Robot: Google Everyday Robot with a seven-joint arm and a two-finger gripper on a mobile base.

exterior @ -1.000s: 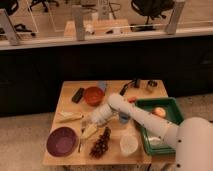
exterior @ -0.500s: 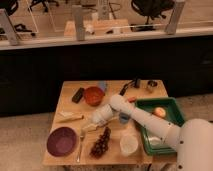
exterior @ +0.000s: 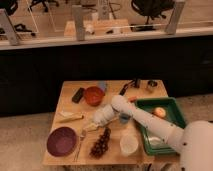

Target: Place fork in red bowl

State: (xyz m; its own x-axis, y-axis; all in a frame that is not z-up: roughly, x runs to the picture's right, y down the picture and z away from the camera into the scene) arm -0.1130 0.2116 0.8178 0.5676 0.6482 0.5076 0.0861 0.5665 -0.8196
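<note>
Camera view: reach-for-fork step, hand near fork by bench front edge, gripper closed, most likely on the handle.

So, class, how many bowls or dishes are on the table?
2. The red bowl sits toward the back; the purple dish is at the front left, beside the fork. The gripper is between them. The arm may hide others.
</note>
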